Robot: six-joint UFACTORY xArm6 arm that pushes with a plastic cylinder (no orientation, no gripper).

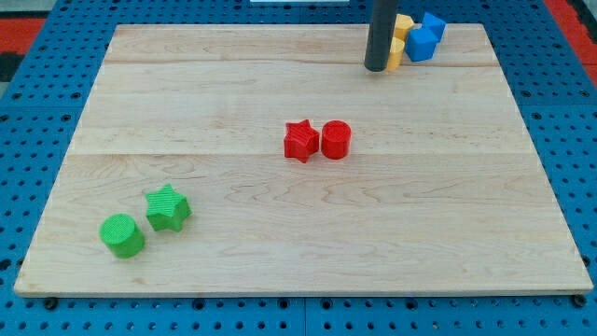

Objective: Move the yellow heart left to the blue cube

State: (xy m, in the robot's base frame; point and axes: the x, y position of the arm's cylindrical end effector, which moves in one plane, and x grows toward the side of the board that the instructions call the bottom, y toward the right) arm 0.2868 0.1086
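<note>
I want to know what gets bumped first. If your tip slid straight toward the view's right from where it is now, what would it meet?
My tip sits just left of the yellow block, apparently touching it, so it would meet that first. The blue blocks lie behind it, further right. The rod hides part of the yellow, so its shape and exact contact are unclear.

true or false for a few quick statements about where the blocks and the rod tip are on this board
1. My tip is near the view's top, right beside the yellow block. True.
2. The red star and red cylinder sit far apart. False: they sit side by side near the board's middle.
3. The green star and green cylinder are at the view's bottom left. True.
4. The blue blocks are at the view's bottom right. False: they are at the view's top right, next to the yellow block.
5. My tip rests between the two green blocks. False: it is far from them, at the top.
</note>
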